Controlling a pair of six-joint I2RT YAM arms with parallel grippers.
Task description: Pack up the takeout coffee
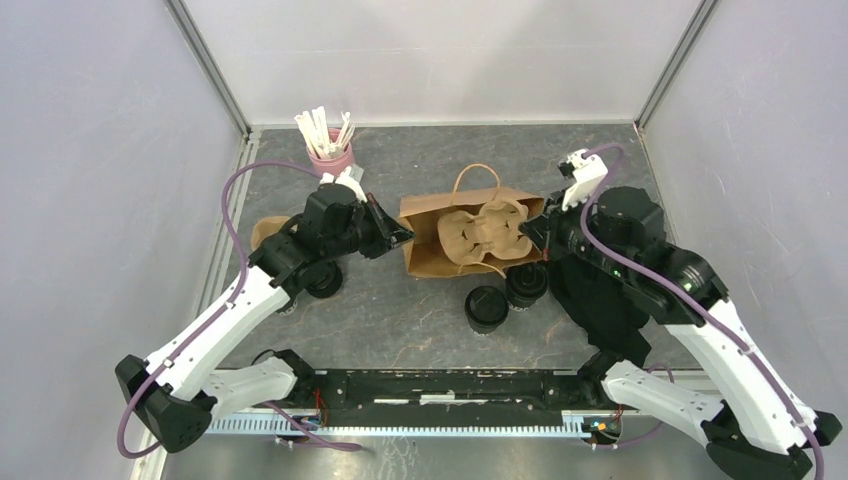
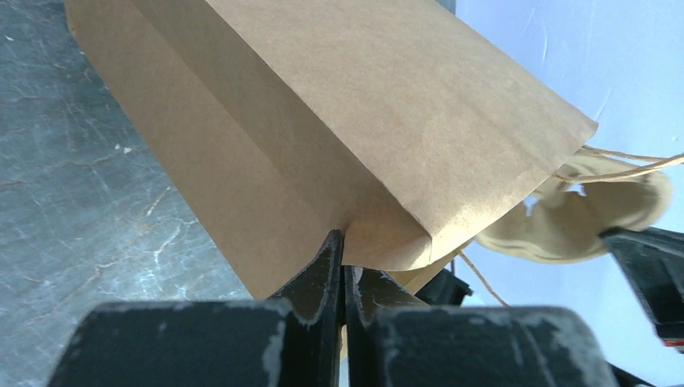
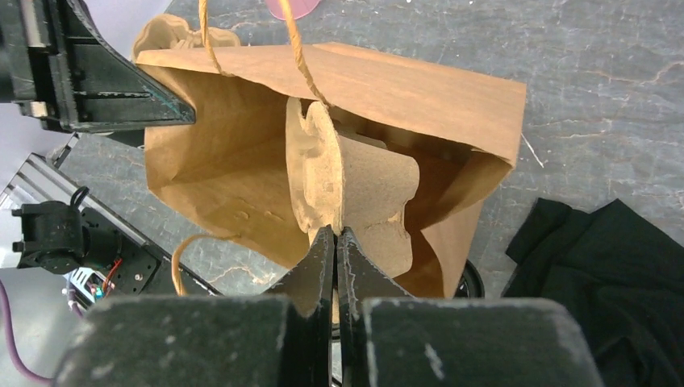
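Observation:
A brown paper bag (image 1: 430, 255) stands upright mid-table, mouth open upward. My left gripper (image 1: 405, 238) is shut on the bag's left edge (image 2: 345, 242). A pulp cup carrier (image 1: 485, 235) sticks partway into the bag's mouth, and my right gripper (image 1: 530, 236) is shut on the carrier's upright rib (image 3: 336, 234). Two takeout coffee cups with black lids (image 1: 487, 308) (image 1: 527, 285) stand just in front of the bag. A third black-lidded cup (image 1: 323, 280) sits under my left arm. One lid's edge (image 3: 472, 282) peeks out beneath the bag.
A pink cup of white sticks (image 1: 328, 150) stands at the back left. A black cloth (image 1: 600, 295) lies under my right arm. A tan pulp piece (image 1: 266, 232) lies behind my left arm. Grey walls close three sides.

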